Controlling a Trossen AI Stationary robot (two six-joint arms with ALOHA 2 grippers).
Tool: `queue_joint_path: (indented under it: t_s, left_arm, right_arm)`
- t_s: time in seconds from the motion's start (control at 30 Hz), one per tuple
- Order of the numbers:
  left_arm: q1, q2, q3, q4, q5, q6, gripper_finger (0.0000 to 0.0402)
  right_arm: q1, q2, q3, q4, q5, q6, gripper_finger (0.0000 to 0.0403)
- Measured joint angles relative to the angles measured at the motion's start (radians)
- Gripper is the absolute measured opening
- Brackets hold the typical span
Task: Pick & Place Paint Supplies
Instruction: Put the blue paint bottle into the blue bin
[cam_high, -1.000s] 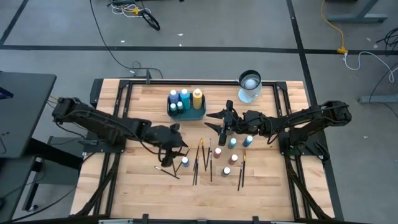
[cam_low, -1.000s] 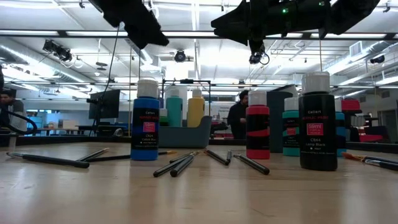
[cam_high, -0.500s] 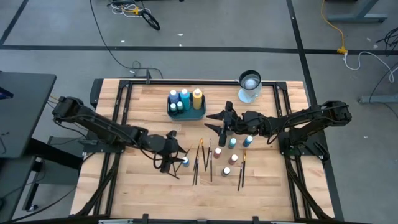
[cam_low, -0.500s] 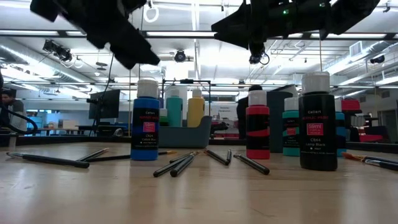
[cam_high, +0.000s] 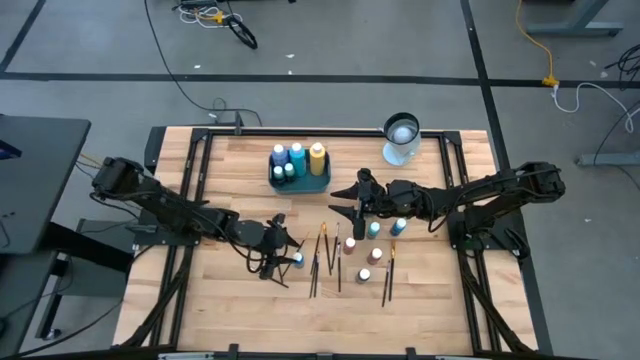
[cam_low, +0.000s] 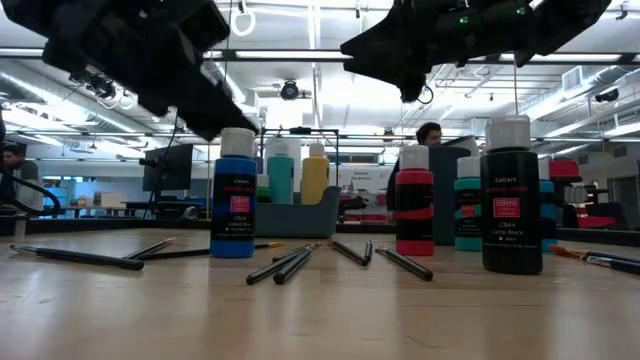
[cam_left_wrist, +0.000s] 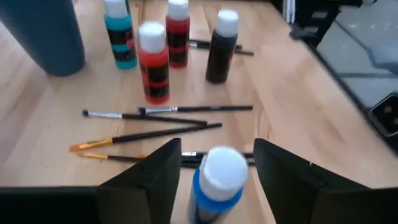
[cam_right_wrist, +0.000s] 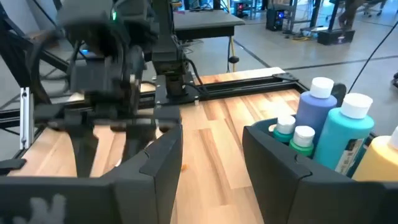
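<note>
A blue paint bottle (cam_left_wrist: 217, 177) with a white cap stands upright on the wood table (cam_high: 230, 300), also seen as the blue paint bottle (cam_low: 236, 195) in the low view. My left gripper (cam_left_wrist: 217, 150) is open, with one finger on each side of the bottle's cap and a gap showing on both sides. It hangs low over the table's middle left as the left gripper (cam_high: 284, 256). My right gripper (cam_high: 352, 200) waits open in the air to the right of the teal tray (cam_high: 318, 183), with nothing between its fingers (cam_right_wrist: 163, 158).
Two red bottles (cam_left_wrist: 153, 62), a teal one (cam_left_wrist: 120, 34) and a black one (cam_left_wrist: 222, 45) stand just past the blue bottle. Dark-handled brushes (cam_left_wrist: 155, 121) lie scattered between. The tray holds several bottles (cam_right_wrist: 339, 140). A cup (cam_high: 402, 138) stands at the far right.
My left gripper has come down and toward the table's near edge onto the blue bottle, tipping more level, so its fingers now stand on either side of the cap. My right gripper has rolled a little in place. No bottle or brush has moved.
</note>
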Motion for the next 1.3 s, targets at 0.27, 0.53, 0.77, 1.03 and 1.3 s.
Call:
queue_joint_path:
  t_s: [0.27, 0.53, 0.77, 1.03, 1.3]
  left_arm:
    - [-0.001, 0.051, 0.002, 0.017, -0.023, 0.026, 0.0238]
    - [-0.002, 0.051, 0.002, 0.022, -0.017, 0.026, 0.0193]
    - [0.008, 0.046, 0.002, 0.110, -0.078, 0.028, 0.0125]
    - [0.100, -0.033, 0.061, 0.118, -0.381, 0.153, 0.0135]
    - [0.321, -0.037, 0.123, 0.111, -0.436, 0.176, 0.0128]
  right_arm:
    - [0.000, 0.000, 0.000, -0.010, 0.000, -0.002, 0.0170]
    - [0.000, 0.000, 0.000, -0.010, 0.000, -0.003, 0.0170]
    - [0.000, 0.000, 0.000, -0.010, 0.000, -0.004, 0.0170]
    - [0.000, 0.000, 0.000, -0.010, 0.000, -0.004, 0.0170]
    - [0.000, 0.000, 0.000, -0.009, 0.000, -0.010, 0.0170]
